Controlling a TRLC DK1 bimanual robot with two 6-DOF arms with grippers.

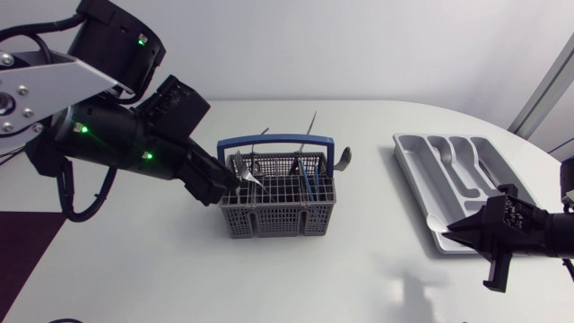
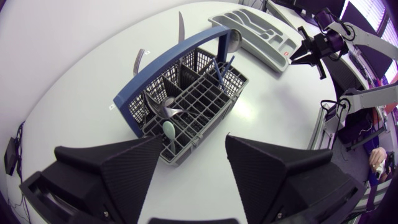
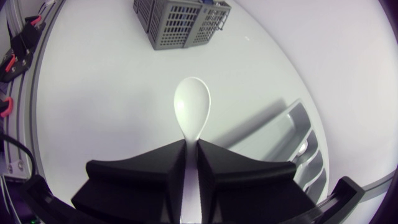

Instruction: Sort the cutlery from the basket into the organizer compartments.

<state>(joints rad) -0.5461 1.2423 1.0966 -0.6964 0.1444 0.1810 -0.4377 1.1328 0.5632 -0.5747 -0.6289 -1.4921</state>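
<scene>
At the middle of the white table (image 1: 134,269) stands the grey slotted plastic cutlery basket (image 1: 278,211) with its blue hoop handle; silver metal cutlery (image 1: 248,169) stands upright in its far compartments, with a blue-handled piece (image 1: 308,184) towards its right end; from the left wrist a pale green-tipped piece (image 2: 169,129) shows in a near compartment. The left gripper (image 1: 224,184) hangs at the basket's left end; its two broad black fingers (image 2: 134,168) are spread wide with nothing between them, the basket just ahead of them. At the right of the table lies the light grey moulded plastic organizer tray (image 1: 408,157), well apart from the basket; a small shiny piece (image 1: 446,154) lies in one of its compartments, too small to name. At the tray's near left corner sits the right gripper (image 1: 457,231); its fingers are drawn almost together, pinching from both sides the stem of a white plastic spoon (image 3: 191,106); the spoon's bowl juts ahead of the fingertips towards the basket, above bare table just beside the tray's edge.
</scene>
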